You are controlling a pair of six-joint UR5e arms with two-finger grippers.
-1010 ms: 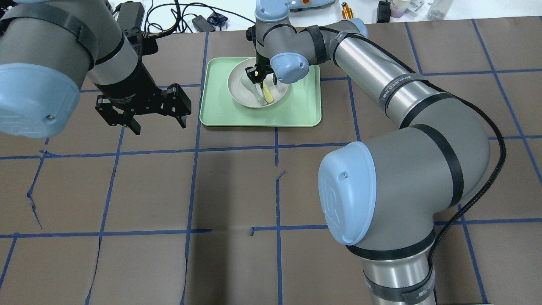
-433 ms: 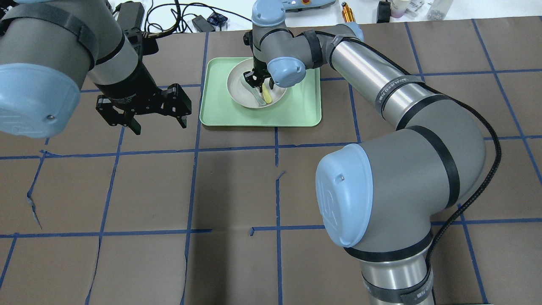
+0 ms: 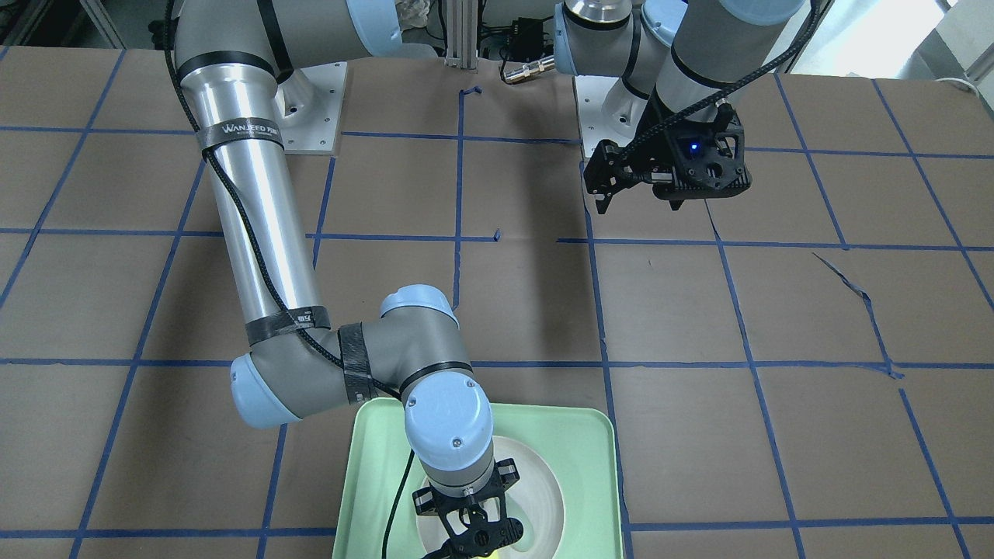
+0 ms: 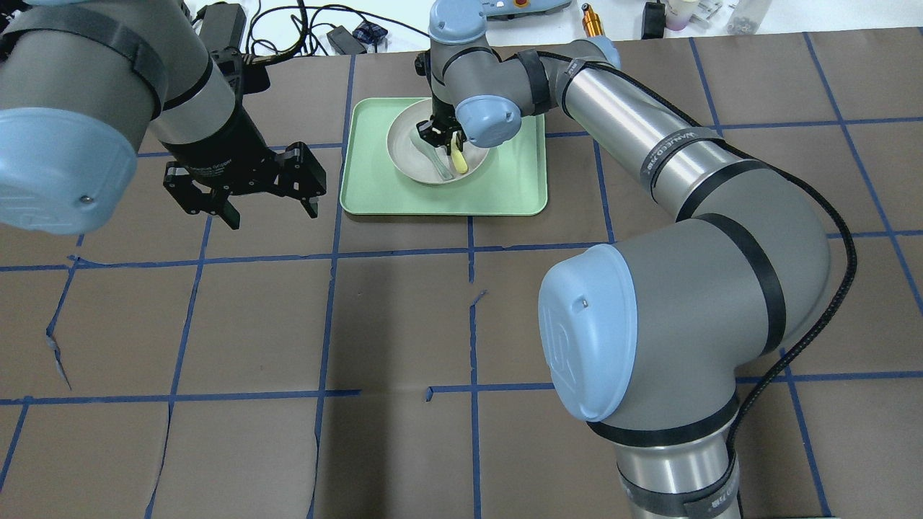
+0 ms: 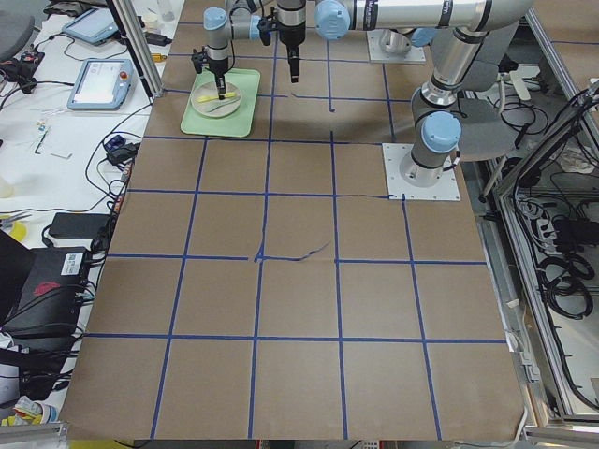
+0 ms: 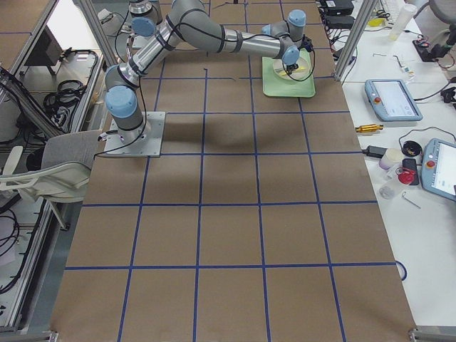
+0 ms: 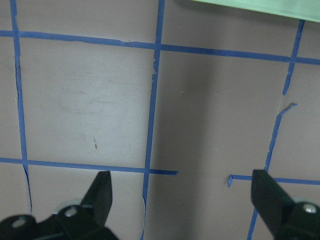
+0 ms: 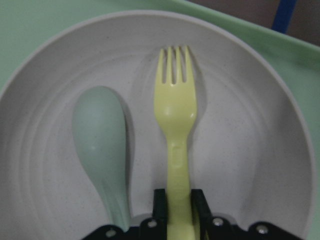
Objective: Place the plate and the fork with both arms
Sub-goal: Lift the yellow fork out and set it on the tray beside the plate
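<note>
The off-white plate sits in the mint-green tray. The yellow fork and a pale grey-green spoon lie side by side in the plate. My right gripper is down in the plate, shut on the fork's handle, with the tines pointing away from it. The fork also shows in the overhead view, under the right gripper. My left gripper is open and empty, hovering above the table left of the tray; its fingers show over bare brown paper.
The tray lies at the table's far edge from the robot. Cables, a black box and small bottles sit on the white bench beyond it. Brown paper with blue tape lines covers the table.
My right gripper has shifted slightly left over the plate and its fingers have come together on the fork's handle. The left arm has not moved.
</note>
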